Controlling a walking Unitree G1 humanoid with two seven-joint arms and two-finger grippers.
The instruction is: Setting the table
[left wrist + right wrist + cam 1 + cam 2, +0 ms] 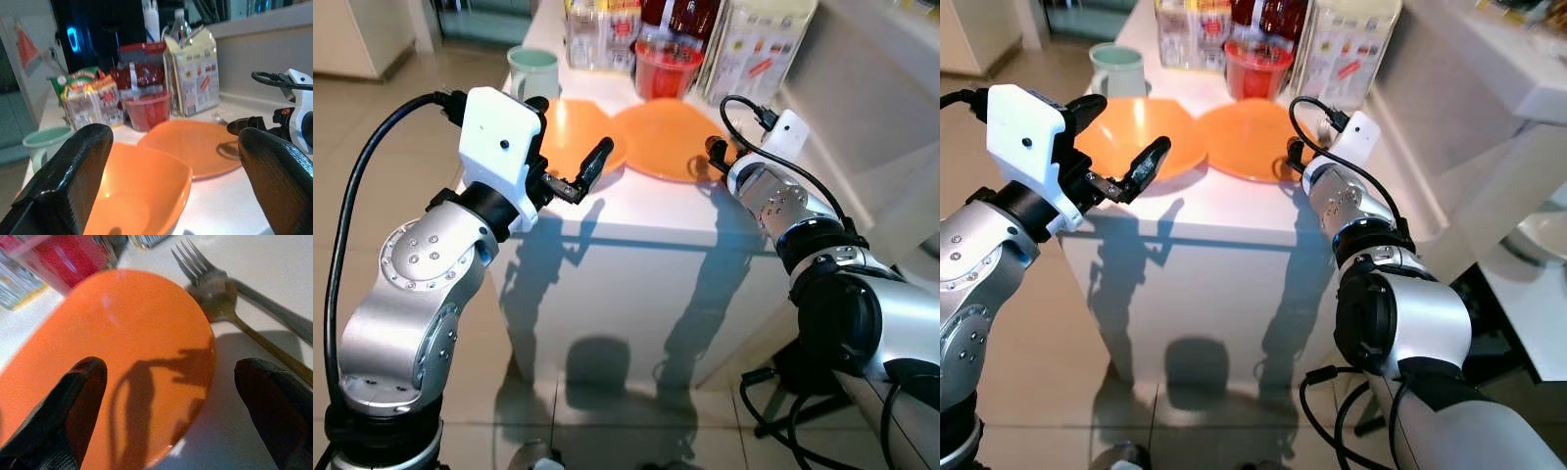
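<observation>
step: reaching for orange plate (122, 357) | right end effector (168, 406) wide open at rim | left end effector (176, 181) wide open | next: close on rim

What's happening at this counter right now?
The robot stands at a white counter, both grippers open and holding nothing. The left gripper hovers at the orange bowl; the right gripper is poised over the edge of the orange plate, with a fork and spoon lying beside it.

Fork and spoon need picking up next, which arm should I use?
Right. The right end effector is open at the orange plate's edge, with the fork and spoon just beyond. The left end effector faces the orange bowl.
</observation>
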